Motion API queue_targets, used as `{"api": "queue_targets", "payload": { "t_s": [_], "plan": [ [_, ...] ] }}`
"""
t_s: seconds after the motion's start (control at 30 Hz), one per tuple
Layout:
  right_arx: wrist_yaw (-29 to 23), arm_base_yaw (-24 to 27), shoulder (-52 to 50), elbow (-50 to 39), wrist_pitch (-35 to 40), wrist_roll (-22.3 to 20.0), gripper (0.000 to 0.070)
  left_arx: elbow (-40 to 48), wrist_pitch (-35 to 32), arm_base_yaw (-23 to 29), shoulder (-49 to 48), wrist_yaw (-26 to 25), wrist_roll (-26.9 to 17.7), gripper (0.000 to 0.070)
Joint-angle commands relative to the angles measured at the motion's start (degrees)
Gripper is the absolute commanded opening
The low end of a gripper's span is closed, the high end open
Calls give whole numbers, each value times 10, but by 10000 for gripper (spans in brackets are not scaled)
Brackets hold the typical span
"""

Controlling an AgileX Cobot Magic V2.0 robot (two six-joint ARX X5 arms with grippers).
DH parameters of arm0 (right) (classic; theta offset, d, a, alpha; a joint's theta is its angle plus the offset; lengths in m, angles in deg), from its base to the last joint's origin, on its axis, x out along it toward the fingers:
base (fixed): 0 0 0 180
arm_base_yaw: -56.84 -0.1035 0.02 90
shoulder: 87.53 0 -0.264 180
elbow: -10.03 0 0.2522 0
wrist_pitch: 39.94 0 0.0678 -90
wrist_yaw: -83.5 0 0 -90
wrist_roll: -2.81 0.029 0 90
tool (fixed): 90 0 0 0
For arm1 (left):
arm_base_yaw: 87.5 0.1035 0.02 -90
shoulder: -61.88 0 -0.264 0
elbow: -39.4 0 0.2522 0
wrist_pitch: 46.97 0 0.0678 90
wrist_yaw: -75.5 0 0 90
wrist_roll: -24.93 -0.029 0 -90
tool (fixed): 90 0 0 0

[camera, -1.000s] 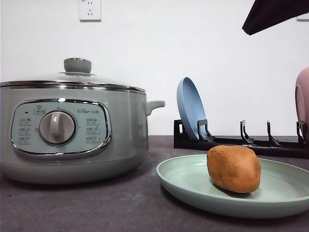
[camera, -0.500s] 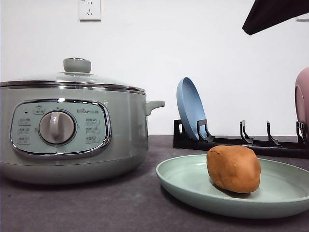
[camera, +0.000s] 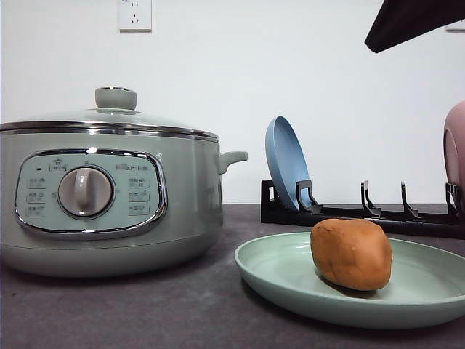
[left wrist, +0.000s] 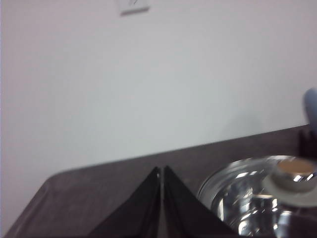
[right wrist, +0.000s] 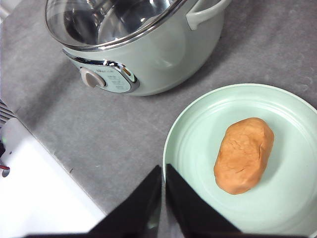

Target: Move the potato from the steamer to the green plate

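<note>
the potato (camera: 352, 254) lies on the green plate (camera: 276, 273), at about 3 o'clock from the lidded steamer (camera: 109, 196). both the left pincer (left wrist: 162, 171) and the right pincer (right wrist: 163, 171) are closed and empty. the main risk is a low sweep of the right arm nudging the plate or rolling the potato onto the table (camera: 145, 305).

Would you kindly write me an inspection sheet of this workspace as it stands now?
Surface: dark grey table, bare between the items.
Job's things: potato lies on the green plate; steamer stands beside the plate, glass lid on.
Clutter: blue plate upright in black rack; pink plate at the rack's far end.
Grippers: left gripper shut, empty; right gripper shut, empty, above the plate's rim.
Cables: nothing seen.
Surroundings: white wall, socket.
</note>
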Motion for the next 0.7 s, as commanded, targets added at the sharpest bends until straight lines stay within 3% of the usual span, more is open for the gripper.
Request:
{"api": "queue_targets", "payload": {
  "t_s": [0.0,0.3,0.67],
  "plan": [
    [0,-5,2,8,6,-7,0,23,-8,3,-14,14,19,2],
    [0,-5,2,8,6,-7,0,134,1,4,-82,31,20,2],
    [0,-5,2,8,6,-7,0,199,31,4,-111,31,21,2]
  ]
}}
